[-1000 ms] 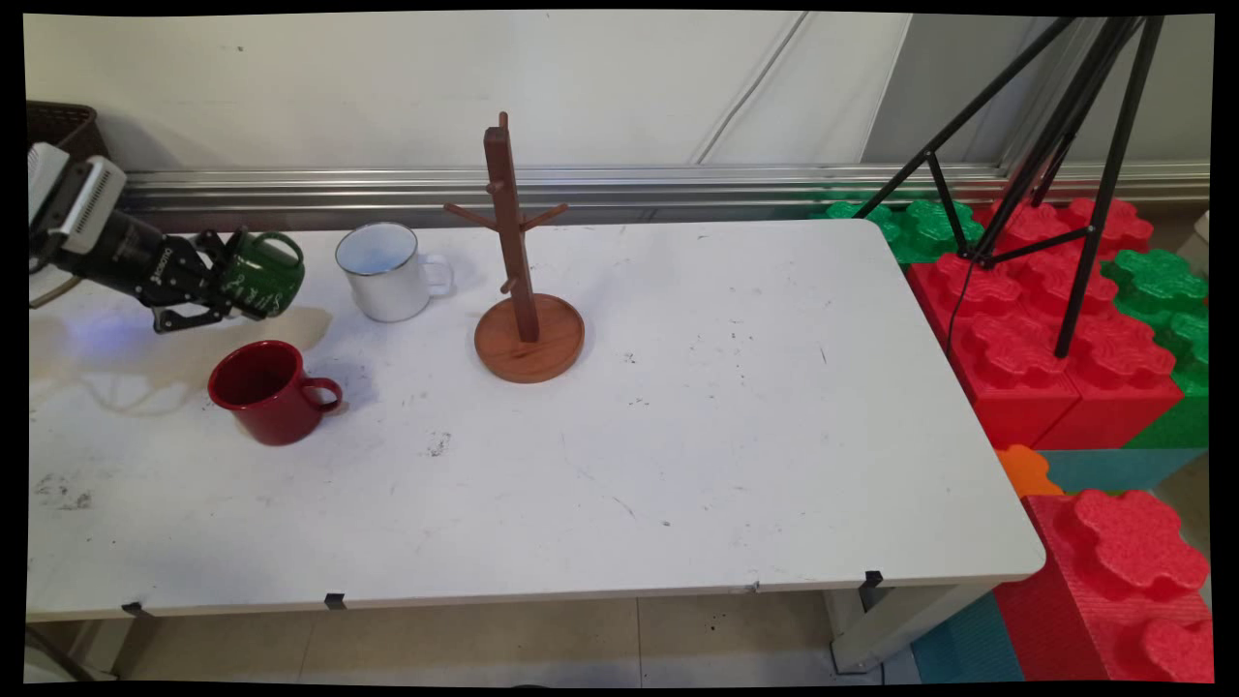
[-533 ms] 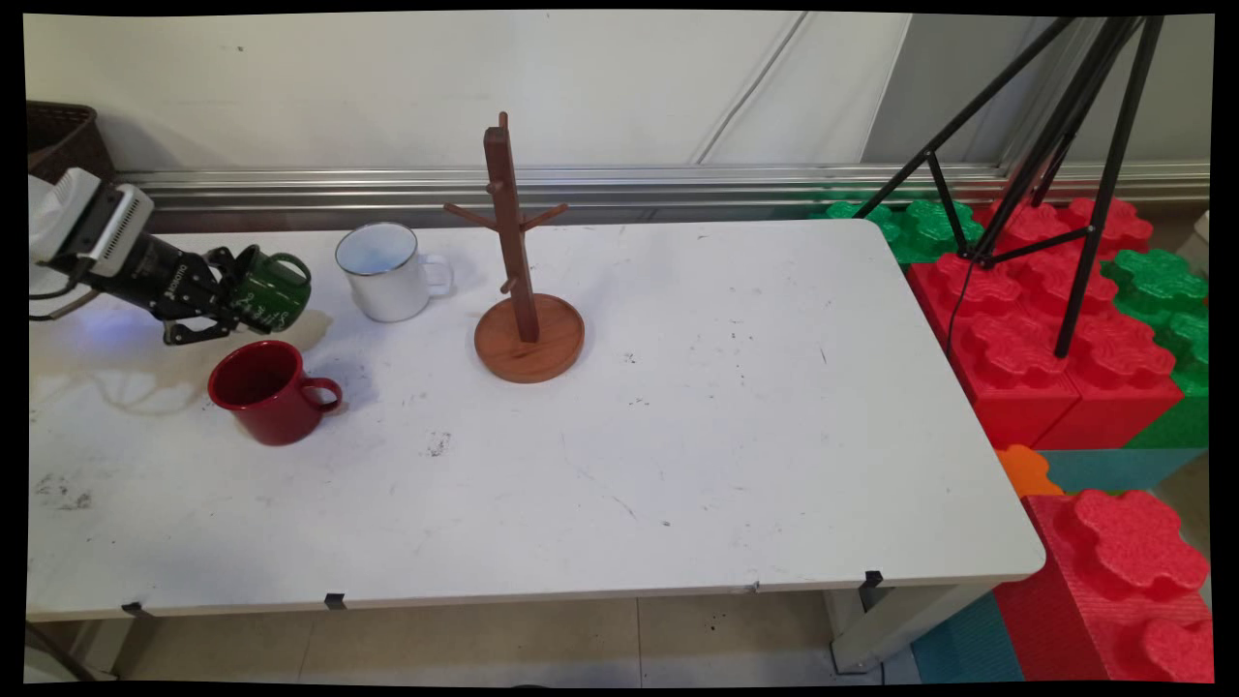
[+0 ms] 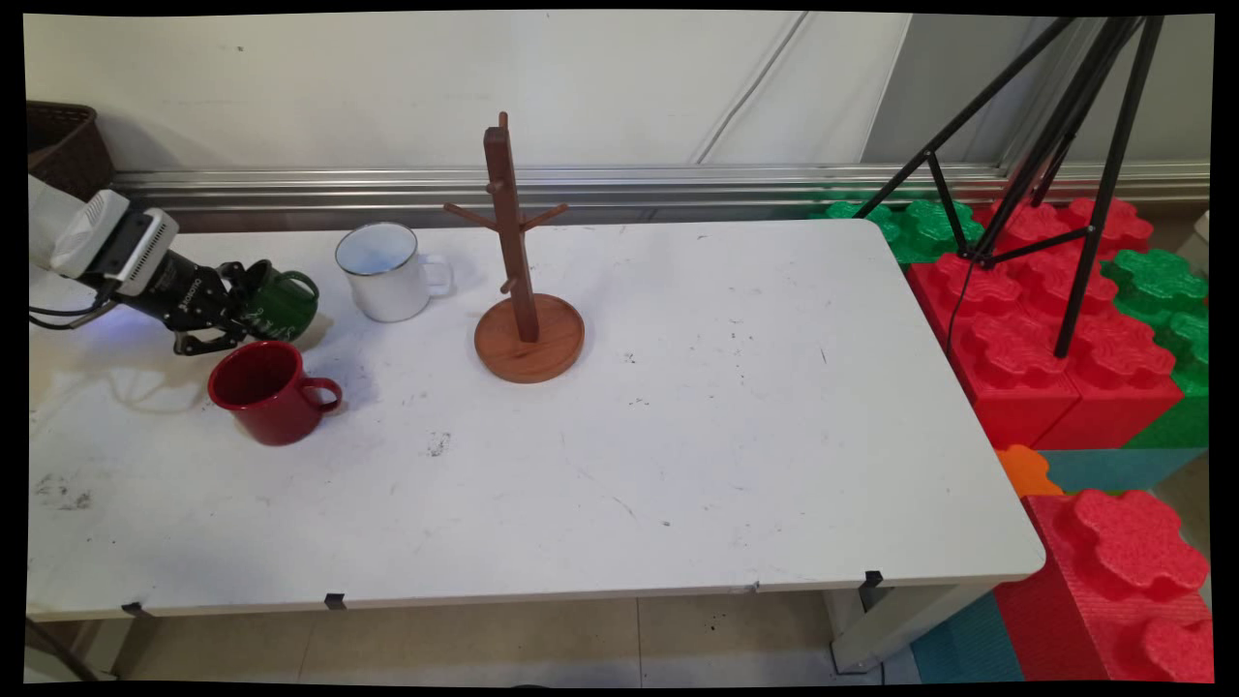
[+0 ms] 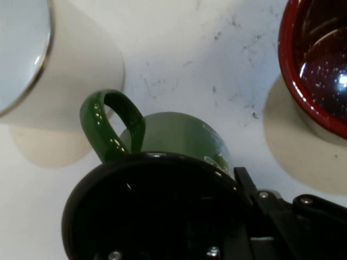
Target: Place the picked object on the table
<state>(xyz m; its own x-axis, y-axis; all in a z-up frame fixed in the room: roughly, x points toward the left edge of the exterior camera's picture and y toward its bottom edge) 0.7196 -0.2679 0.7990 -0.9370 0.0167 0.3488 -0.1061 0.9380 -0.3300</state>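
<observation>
You see the tool (image 3: 235,312) at the left side of the tabletop (image 3: 678,436), and it is clenched on the green mug (image 3: 281,308), gripping it at the rim. The arm comes in low from the left edge, and the mug is tipped, so that its mouth faces back to the hand and its bottom points to the right. In the hand view the dark mouth of the green mug (image 4: 162,211) fills the lower middle of the picture, with the tool's black linkage at the lower right, and the mug's handle (image 4: 111,124) stands out at the upper left of its body. Whether the mug touches the tabletop or is just above it, you cannot tell from these pictures.

Just in front of the green mug stands the red mug (image 3: 266,390), upright, with its handle to the right; in the hand view its rim (image 4: 314,65) is at the upper right, near the green mug but apart from it. The white enamel mug (image 3: 385,271) stands upright near the green one on its right, also with its handle to the right; in the hand view it (image 4: 54,70) is at the upper left. Further right is the wooden mug tree (image 3: 518,261) on its round base, with bare pegs, well apart from the tool.
</observation>
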